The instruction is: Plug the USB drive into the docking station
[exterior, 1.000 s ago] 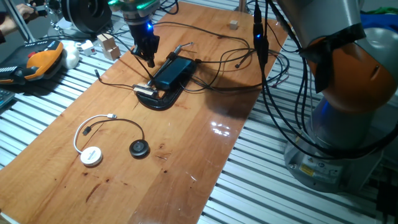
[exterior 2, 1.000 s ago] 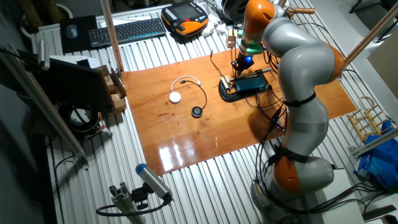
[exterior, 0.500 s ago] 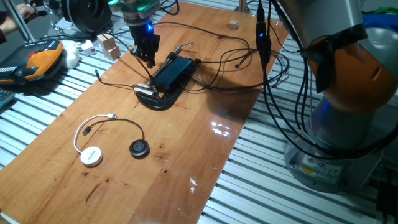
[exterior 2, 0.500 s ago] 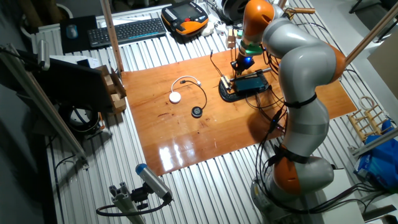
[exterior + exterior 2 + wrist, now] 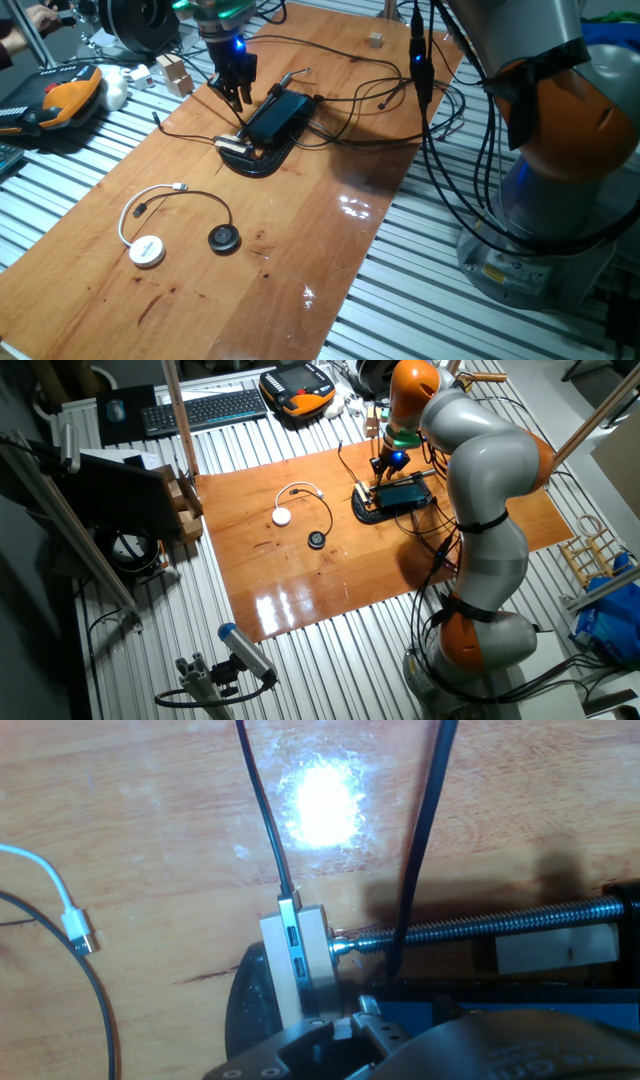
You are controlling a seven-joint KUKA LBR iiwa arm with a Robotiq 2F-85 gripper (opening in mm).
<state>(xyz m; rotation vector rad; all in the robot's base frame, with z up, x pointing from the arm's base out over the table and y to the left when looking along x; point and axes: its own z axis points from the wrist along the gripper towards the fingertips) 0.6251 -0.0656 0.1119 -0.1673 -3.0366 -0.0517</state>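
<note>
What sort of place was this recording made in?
Most likely a robotics lab or workshop. A wooden board lies on a slatted aluminium bench, an orange teach pendant and a keyboard sit at the far end, and the docking station is held in a black clamp.

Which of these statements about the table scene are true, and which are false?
1. The end effector is above the dock's end. True.
2. The white puck lies on the dock. False: it lies on the table, well apart.
3. Black cables run to the dock. True.
4. The clamp sits beside the black disc. False: it is at the dock.
</note>
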